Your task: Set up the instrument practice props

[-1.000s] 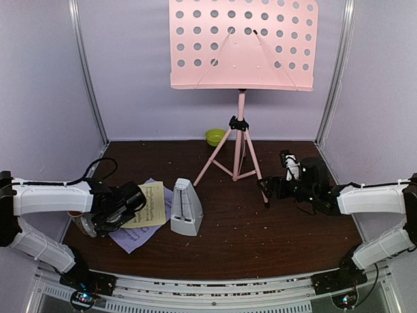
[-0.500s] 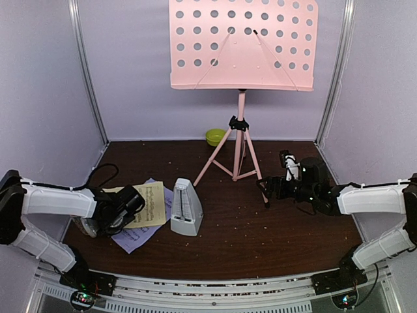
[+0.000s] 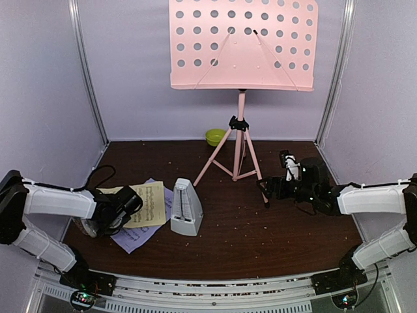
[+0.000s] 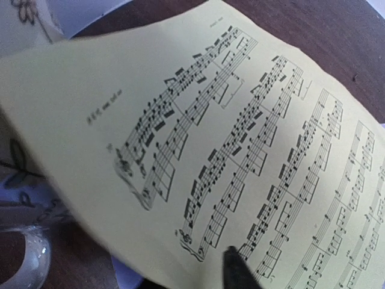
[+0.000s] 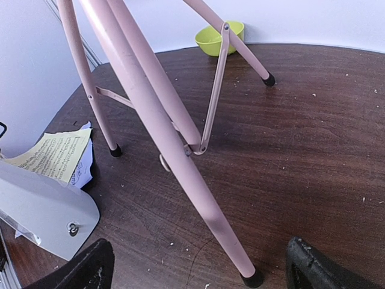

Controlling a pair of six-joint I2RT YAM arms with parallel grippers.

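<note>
Yellow sheet (image 3: 148, 203) lies flat on the table (image 3: 260, 241) front-left, on top of the lavender sheet (image 3: 132, 238), which sticks out under its near edge. Both are well below and apart from the perforated desk (image 3: 242, 45) of the music stand (image 3: 240, 124), so the sheets are not yet set up. Metronome (image 3: 186, 207) stands upright just right of the sheets, cover on. Left gripper (image 3: 124, 203) sits low at the yellow sheet's left edge, likely going for a pick. The left wrist view is filled with the printed page, with one dark fingertip (image 4: 237, 271) over its near part; the second finger only just shows at the bottom edge, so cannot tell if it is spread or pinching paper. Mug (image 4: 18, 180) is right beside that edge, mostly hidden under the arm in the top view, so clearance there is tight. Right gripper (image 5: 201, 265) is spread wide and held above the table, fingers either side of the stand's front leg (image 5: 174, 156) near its foot, not touching it; probably placed to brace or shift the stand. Lime bowl (image 3: 215, 136) is at the back behind the tripod, out of play.
</note>
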